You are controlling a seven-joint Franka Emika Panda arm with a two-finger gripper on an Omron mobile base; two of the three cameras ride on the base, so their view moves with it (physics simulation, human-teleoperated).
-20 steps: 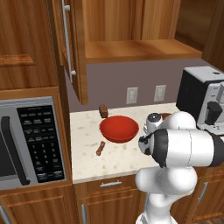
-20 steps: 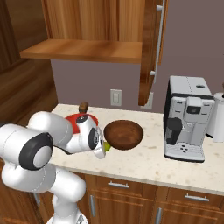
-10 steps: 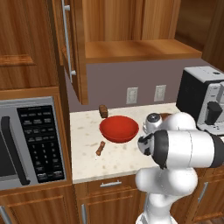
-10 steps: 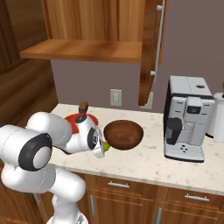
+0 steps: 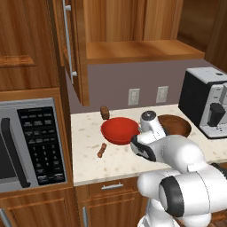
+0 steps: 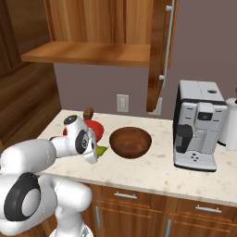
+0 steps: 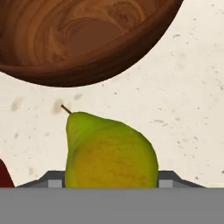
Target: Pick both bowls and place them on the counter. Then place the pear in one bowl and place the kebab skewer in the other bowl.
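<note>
— Two bowls on the speckled counter (image 5: 88,166)?
— Yes: red bowl (image 5: 119,130) beside the brown bowl (image 6: 130,141), both empty, coffee machine (image 6: 197,125) to the right.
— And the pear (image 7: 109,151)?
— Right at the gripper (image 6: 95,153); whether it grasps it, I cannot tell. The kebab skewer (image 5: 101,150) lies before the red bowl.

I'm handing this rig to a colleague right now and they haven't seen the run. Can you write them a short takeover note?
Tool: low over the counter between the two bowls; the hand view shows the pear right at it, but I cannot tell whether it is gripped.
Red bowl and brown bowl: both on the counter, side by side, both empty.
Pear: beside the brown bowl's rim, not in it.
Kebab skewer: lying on the counter in front of the red bowl.
Done: both bowls placed.
Left: pear into one bowl, skewer into the other.
</note>
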